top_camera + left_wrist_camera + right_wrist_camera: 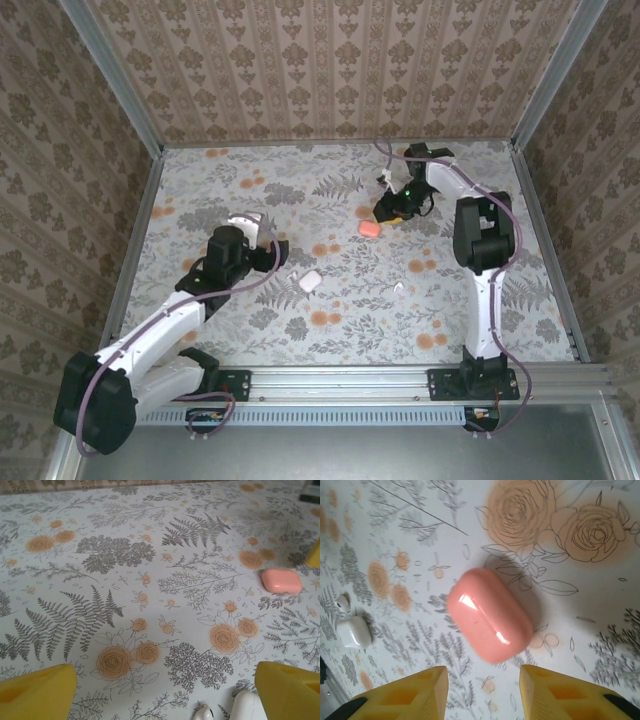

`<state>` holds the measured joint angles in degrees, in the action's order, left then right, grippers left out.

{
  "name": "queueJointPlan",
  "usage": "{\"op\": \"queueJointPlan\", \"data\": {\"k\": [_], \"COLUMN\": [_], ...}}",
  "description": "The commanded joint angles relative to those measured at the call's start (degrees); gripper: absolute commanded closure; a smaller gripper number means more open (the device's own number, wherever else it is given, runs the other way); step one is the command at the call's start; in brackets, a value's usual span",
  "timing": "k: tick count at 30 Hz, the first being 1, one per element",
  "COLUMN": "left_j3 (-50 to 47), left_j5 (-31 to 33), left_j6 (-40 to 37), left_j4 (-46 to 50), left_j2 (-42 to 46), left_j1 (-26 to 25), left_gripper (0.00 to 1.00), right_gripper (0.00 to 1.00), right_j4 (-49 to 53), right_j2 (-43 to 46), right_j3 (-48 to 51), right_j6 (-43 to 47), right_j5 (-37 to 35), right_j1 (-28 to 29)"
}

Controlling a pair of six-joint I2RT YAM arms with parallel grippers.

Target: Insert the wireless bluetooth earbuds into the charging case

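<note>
The white charging case (309,282) lies lid-shut on the floral table, mid-table. In the left wrist view it sits at the bottom edge (247,707) with one white earbud (204,713) just left of it. The right wrist view has the case (354,631) at far left and the earbud (342,602) beside it. My left gripper (265,240) (165,680) hangs wide open just behind them, holding nothing. At the back right, my right gripper (388,210) (484,672) is open and empty. A tiny white item (398,288), possibly another earbud, lies right of the case.
A glossy orange-pink rounded lump (370,229) (490,614) (281,580) rests on the table just beyond the right gripper's fingertips, untouched. Metal rails and patterned walls (130,90) close the table in on three sides.
</note>
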<state>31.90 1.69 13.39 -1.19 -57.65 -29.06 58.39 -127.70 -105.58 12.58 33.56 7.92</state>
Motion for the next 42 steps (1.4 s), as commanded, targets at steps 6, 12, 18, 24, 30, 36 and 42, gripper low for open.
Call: {"op": "queueJointPlan", "data": {"k": [6, 12, 18, 24, 30, 36, 42], "left_j3": [7.8, 7.5, 5.7, 2.0, 1.1, 0.9, 0.7], "left_j5": [-4.5, -7.2, -8.9, -12.6, -13.3, -13.9, -14.2], "left_j6": [15.2, 18.9, 19.5, 20.0, 18.7, 18.0, 17.8], "left_j4": [19.6, 24.6, 29.0, 29.3, 29.4, 29.5, 29.3], "left_j2": [-3.5, -3.5, -1.4, 1.8, 2.6, 2.2, 2.3], "left_j1": [5.8, 8.5, 13.2, 20.1, 22.8, 23.9, 24.2], "left_gripper": [0.1, 0.12, 0.11, 0.12, 0.12, 0.13, 0.13], "right_gripper": [0.53, 0.46, 0.4, 0.33, 0.28, 0.24, 0.18], "right_j4": [-5.3, -6.7, -2.9, -0.5, -1.2, -2.1, -1.8], "right_j2": [17.4, 23.0, 19.9, 15.5, 10.5, 6.4, 2.6], "right_j3": [9.4, 14.3, 12.3, 10.0, 6.9, 3.9, 1.3], "right_j6": [-5.1, -11.4, -16.5, -17.0, -21.4, -21.1, -20.3], "right_j5": [-8.7, -16.5, -21.6, -28.3, -30.0, -30.5, -30.4], "right_j1": [8.2, 18.7, 26.7, 33.3, 37.7, 41.1, 42.1]}}
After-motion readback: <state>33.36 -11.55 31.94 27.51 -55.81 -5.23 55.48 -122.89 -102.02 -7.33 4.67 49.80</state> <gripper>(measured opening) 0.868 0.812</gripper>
